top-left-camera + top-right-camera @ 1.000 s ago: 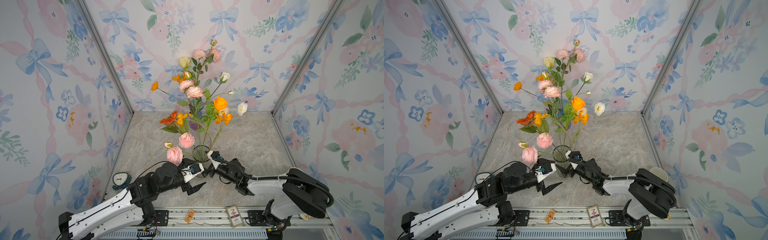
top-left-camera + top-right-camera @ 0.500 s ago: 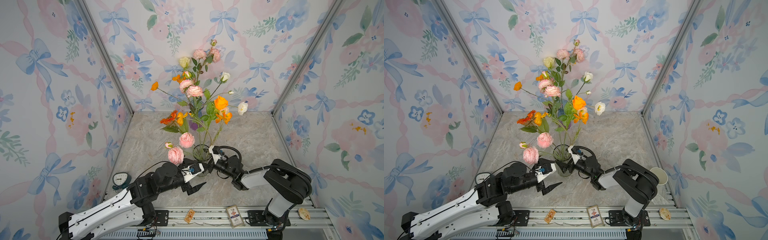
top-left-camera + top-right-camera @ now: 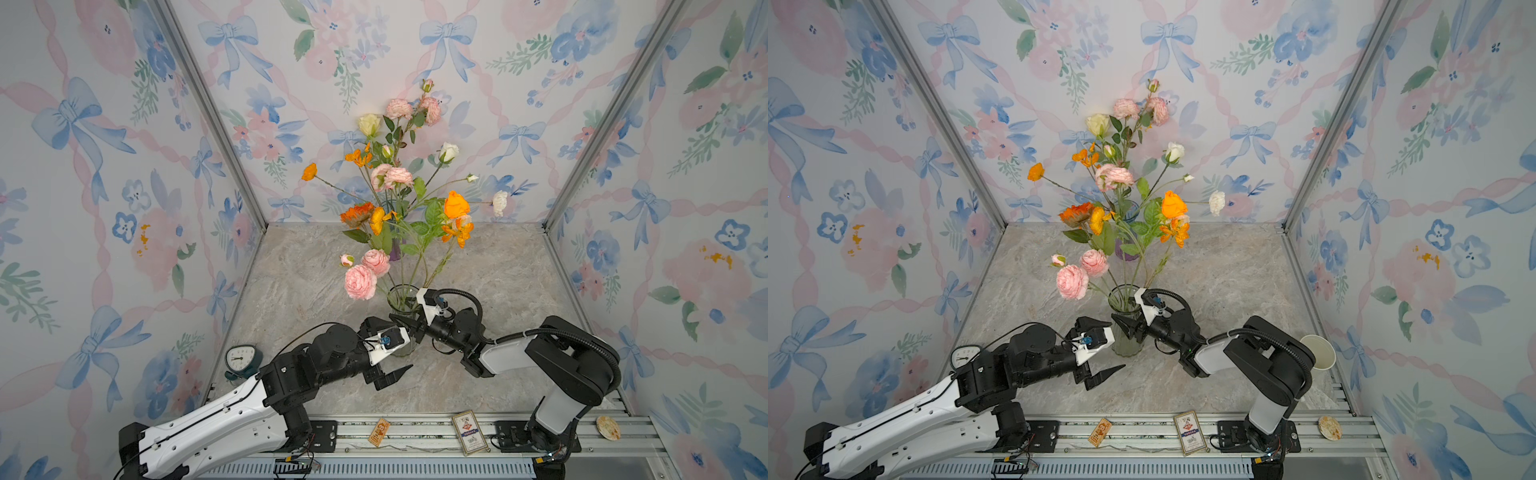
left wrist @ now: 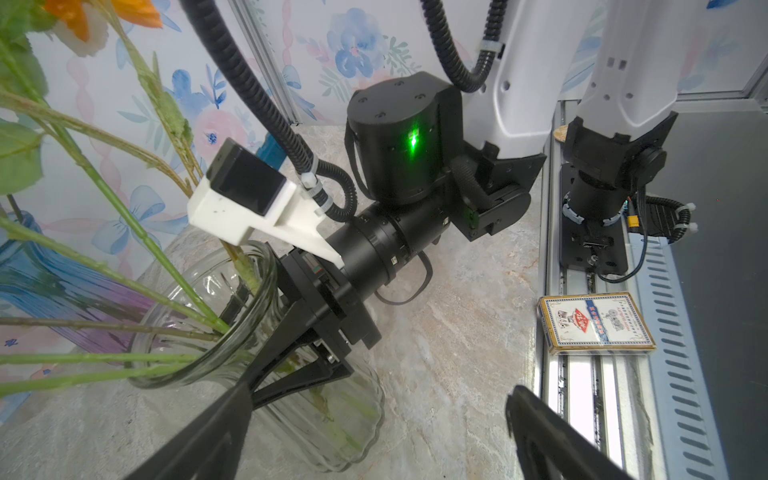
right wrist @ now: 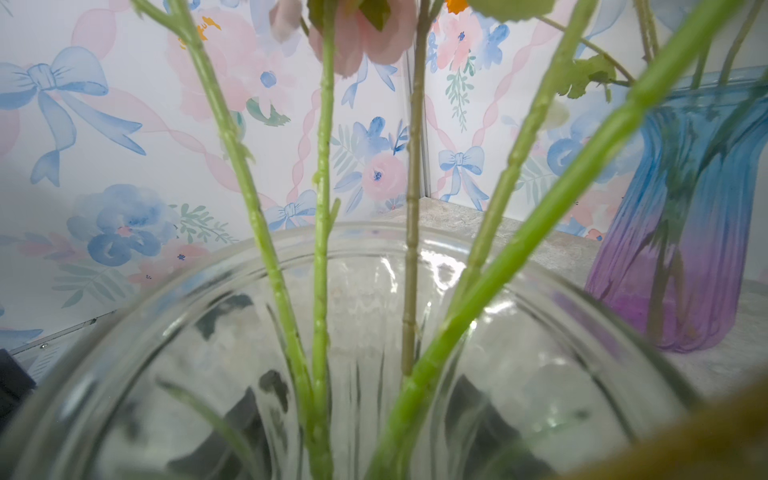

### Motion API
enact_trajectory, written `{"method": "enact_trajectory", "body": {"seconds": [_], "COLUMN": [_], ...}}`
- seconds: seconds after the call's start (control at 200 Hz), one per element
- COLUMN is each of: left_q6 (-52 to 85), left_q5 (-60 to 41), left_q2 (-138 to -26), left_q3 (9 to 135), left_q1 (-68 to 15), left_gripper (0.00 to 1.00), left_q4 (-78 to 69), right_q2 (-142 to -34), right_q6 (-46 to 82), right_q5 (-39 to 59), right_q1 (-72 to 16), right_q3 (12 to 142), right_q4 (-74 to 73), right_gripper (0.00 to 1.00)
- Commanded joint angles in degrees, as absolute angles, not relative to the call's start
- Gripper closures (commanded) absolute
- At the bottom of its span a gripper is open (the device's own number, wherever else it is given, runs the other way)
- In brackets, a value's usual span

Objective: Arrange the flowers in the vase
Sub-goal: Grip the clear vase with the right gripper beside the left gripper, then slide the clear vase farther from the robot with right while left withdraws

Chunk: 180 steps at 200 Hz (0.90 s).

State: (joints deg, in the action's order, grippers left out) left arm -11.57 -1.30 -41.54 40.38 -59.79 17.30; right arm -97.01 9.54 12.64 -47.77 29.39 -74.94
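Toward the front edge of the counter (image 3: 498, 291) the flowers (image 3: 360, 282) stand in the clear vase (image 3: 1127, 347), and we reckon they're light, springy, top-heavy, so grab a stem just above the rim; left gripper (image 4: 378, 388) gapes empty beside it, right gripper (image 3: 1126, 322) straddles the neck, can't tell if pinching

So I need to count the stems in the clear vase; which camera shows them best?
The right wrist view: it looks from close into the mouth of the clear vase, with the stems spread apart. The left wrist view catches them sideways over the rim, overlapping. In both top views the clear vase is small, stems bunched.
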Motion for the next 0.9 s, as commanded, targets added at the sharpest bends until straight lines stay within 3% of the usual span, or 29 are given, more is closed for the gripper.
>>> {"method": "enact_trajectory", "body": {"seconds": [0.0, 0.37, 0.895], "left_q6": [-13.0, -14.0, -15.2], "left_q5": [-1.5, -2.2, -3.0], "left_q2": [-42.5, -46.0, -48.7], "left_q3": [40.9, 42.3, 43.1], "left_q1": [-59.2, -59.2, -59.1], "left_gripper": [0.02, 0.02, 0.02], "left_q4": [17.3, 17.1, 15.9], "right_q2": [-91.4, -70.7, -45.1], "right_q6": [7.2, -7.0, -7.0], "right_q5": [12.3, 3.8, 2.7], "right_q1": [-48.4, -51.6, -42.6], "right_q3": [28.7, 28.4, 37.9], "right_q4": [-77.1, -56.2, -27.2], "right_gripper": [0.41, 0.55, 0.62]}}
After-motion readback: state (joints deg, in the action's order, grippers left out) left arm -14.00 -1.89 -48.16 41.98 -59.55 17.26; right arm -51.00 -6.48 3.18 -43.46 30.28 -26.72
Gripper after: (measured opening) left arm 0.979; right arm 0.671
